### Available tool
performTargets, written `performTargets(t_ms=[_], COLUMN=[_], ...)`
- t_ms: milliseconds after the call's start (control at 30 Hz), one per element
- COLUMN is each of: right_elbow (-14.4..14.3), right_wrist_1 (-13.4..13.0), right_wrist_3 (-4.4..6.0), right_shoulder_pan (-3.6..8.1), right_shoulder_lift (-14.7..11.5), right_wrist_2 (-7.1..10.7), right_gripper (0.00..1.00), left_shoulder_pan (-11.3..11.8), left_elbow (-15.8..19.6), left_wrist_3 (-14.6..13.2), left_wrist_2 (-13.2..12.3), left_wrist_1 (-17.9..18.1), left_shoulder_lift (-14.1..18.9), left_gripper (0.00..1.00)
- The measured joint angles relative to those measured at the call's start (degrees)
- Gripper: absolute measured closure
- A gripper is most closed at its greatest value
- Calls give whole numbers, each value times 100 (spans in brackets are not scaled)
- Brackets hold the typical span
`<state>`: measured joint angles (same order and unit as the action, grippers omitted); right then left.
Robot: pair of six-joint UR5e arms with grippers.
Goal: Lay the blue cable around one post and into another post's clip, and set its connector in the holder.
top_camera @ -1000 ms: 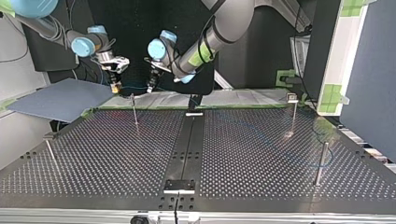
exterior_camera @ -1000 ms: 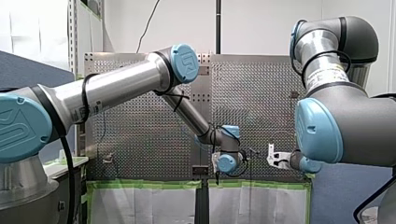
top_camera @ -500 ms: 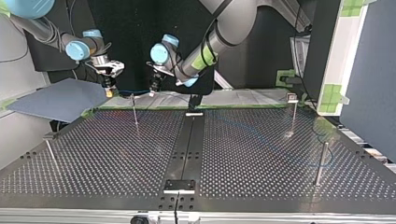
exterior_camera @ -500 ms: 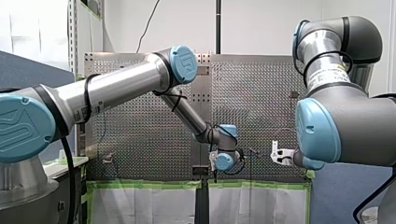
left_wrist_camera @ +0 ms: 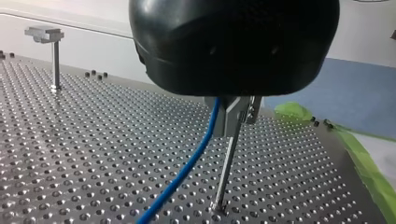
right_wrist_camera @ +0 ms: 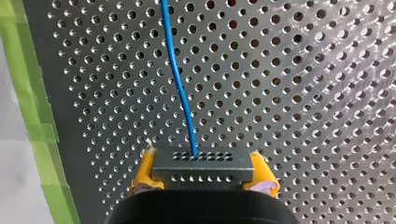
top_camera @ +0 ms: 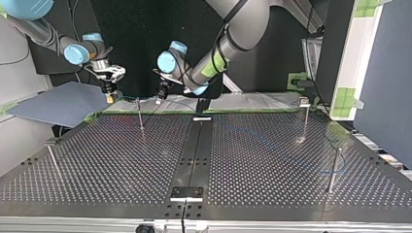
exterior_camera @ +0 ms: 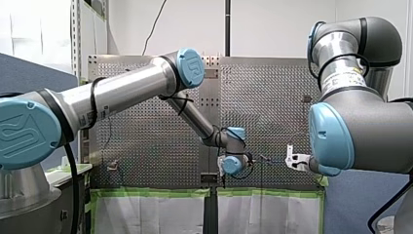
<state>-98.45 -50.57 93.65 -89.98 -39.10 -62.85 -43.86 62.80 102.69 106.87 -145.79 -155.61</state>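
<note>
In the right wrist view my right gripper (right_wrist_camera: pixel 203 179) is shut, its yellow pads (right_wrist_camera: pixel 144 172) clamping a dark connector (right_wrist_camera: pixel 203 163). The blue cable (right_wrist_camera: pixel 180 84) leaves the connector and runs ahead over the perforated plate. In the top view this gripper (top_camera: pixel 110 96) hangs at the far left edge of the table. My left gripper (top_camera: pixel 160 98) hovers beside it, just past a thin post (top_camera: pixel 140 116). Its metal fingers (left_wrist_camera: pixel 229 122) are shut on the blue cable (left_wrist_camera: pixel 187 168), which drops toward the plate next to that post (left_wrist_camera: pixel 228 168).
A post with a clip (top_camera: pixel 305 116) stands at the top view's far right and a plain post (top_camera: pixel 333 170) nearer, with faint cable around it. Another post (top_camera: pixel 52 158) is at the left, a holder block (top_camera: pixel 186 193) at the near middle. Green tape (right_wrist_camera: pixel 39 116) lines the table edge.
My right gripper has carried the connector toward the top view's left, drawing the cable out. My left gripper has shifted only slightly, staying by the thin post.
</note>
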Motion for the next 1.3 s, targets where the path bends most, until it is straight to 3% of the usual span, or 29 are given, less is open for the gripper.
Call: performTargets(t_ms=[300,600,1300], right_elbow=[126,174,497], right_wrist_1=[37,26,142], right_wrist_3=[76,93,196], right_shoulder_pan=[35,110,220], right_shoulder_lift=[6,25,204], right_wrist_2=[11,8,-52], right_gripper=[100,100,100], left_shoulder_pan=[94,174,417], left_elbow=[-333,-738,-877], left_wrist_3=[83,144,187], left_wrist_2=[-138,-284,-478], left_wrist_1=[-227,-333,-361], left_shoulder_lift=[-310,-356,-359], left_gripper=[100,100,100])
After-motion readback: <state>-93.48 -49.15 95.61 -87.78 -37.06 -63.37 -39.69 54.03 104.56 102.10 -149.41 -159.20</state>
